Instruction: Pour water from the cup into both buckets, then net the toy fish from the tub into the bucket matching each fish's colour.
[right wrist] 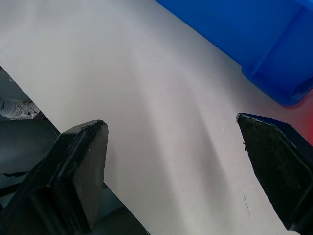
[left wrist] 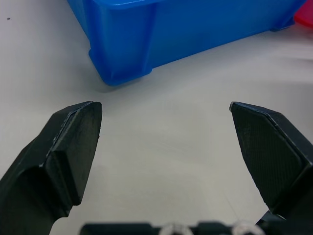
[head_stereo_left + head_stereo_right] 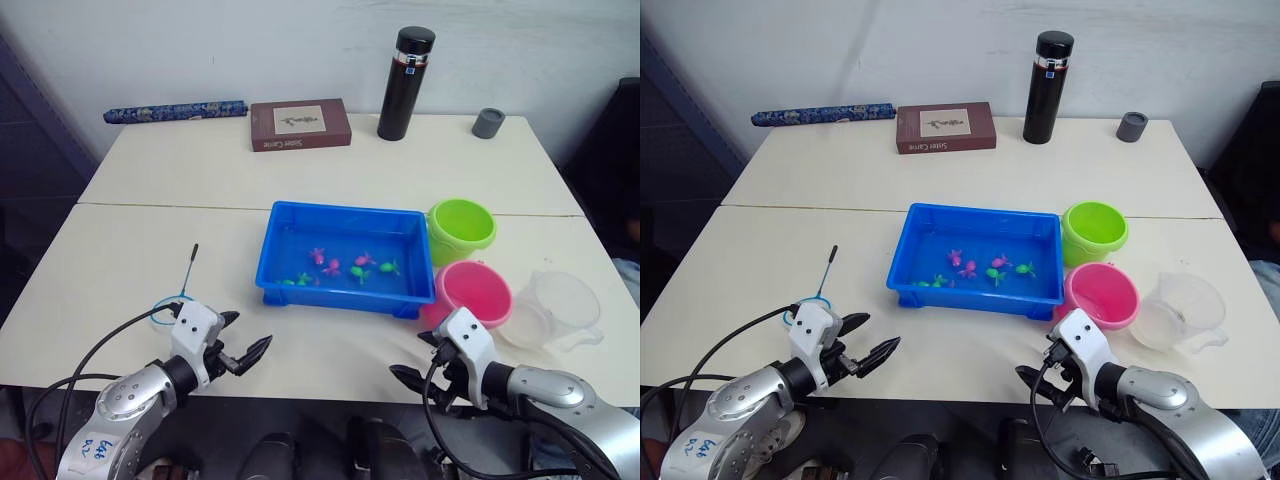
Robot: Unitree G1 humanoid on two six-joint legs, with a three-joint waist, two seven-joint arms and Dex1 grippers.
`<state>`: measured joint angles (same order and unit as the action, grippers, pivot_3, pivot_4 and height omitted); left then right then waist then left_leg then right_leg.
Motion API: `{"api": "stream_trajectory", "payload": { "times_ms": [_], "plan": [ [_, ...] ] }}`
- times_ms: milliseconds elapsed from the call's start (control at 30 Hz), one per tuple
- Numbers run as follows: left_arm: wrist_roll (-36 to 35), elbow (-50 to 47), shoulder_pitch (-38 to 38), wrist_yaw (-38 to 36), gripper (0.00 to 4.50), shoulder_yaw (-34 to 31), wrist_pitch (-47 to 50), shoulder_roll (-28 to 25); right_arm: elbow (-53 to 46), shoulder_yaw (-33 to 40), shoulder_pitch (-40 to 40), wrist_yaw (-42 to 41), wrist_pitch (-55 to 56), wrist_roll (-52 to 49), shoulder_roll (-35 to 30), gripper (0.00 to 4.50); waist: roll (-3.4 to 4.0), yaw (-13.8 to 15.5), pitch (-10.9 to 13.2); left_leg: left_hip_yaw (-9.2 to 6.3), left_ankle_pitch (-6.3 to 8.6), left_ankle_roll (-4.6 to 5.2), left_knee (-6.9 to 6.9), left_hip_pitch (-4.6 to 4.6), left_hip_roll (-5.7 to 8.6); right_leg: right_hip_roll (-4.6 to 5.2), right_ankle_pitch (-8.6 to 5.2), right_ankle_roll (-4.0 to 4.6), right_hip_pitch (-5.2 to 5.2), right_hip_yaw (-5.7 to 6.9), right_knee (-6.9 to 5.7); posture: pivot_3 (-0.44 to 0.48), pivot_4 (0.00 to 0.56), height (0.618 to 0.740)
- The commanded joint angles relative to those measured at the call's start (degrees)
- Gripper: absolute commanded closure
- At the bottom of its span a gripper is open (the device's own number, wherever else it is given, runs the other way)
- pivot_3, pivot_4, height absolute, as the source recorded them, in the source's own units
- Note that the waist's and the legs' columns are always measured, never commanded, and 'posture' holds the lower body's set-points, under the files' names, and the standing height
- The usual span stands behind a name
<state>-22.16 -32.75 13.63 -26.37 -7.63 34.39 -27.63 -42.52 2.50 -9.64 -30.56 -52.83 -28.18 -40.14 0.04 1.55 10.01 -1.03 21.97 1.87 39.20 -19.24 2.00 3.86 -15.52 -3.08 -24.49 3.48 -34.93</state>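
The blue tub [image 3: 340, 297] sits mid-table with several pink and green toy fish [image 3: 345, 268] inside. Right of it stand the lime green bucket [image 3: 452, 250] and, nearer me, the pink bucket [image 3: 478, 293]. The clear cup [image 3: 560, 306] stands right of the pink one. The net [image 3: 188, 275] lies at the front left, its light-blue hoop partly hidden behind my left wrist. My left gripper [image 3: 250, 330] hovers open and empty over the table in front of the tub's left corner [image 2: 122, 73]. My right gripper [image 3: 408, 356] is open and empty near the front edge, beside the pink bucket.
Along the back edge stand a black flask [image 3: 406, 83], a brown book [image 3: 300, 124], a small grey cap [image 3: 488, 123] and a blue patterned roll [image 3: 175, 111]. A seam [image 3: 170, 205] joins the two tabletops behind the tub.
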Motion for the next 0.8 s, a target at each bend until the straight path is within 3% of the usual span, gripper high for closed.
{"api": "stream_trajectory", "payload": {
  "times_ms": [33,800],
  "plan": [
    [-0.6,-1.9,-0.2,0.6,0.0,-0.6,0.0,0.3,-0.4,-0.4,0.4,-0.4,0.9,0.0,-0.1,0.03,0.0,0.0,0.0,0.0,0.0,0.0,0.0,0.0,0.0,0.0,0.0,0.0,0.0,0.0,0.0,0.0,0.15,0.739],
    [-3.4,-2.7,1.0,-0.9,0.0,-2.9,1.9,-1.3,-0.1,-0.3,0.7,-1.5,0.8,-1.1,-1.4,0.03,0.0,0.0,0.0,0.0,0.0,0.0,0.0,0.0,0.0,0.0,0.0,0.0,0.0,0.0,0.01,0.0,0.15,0.739]
  ]
}}
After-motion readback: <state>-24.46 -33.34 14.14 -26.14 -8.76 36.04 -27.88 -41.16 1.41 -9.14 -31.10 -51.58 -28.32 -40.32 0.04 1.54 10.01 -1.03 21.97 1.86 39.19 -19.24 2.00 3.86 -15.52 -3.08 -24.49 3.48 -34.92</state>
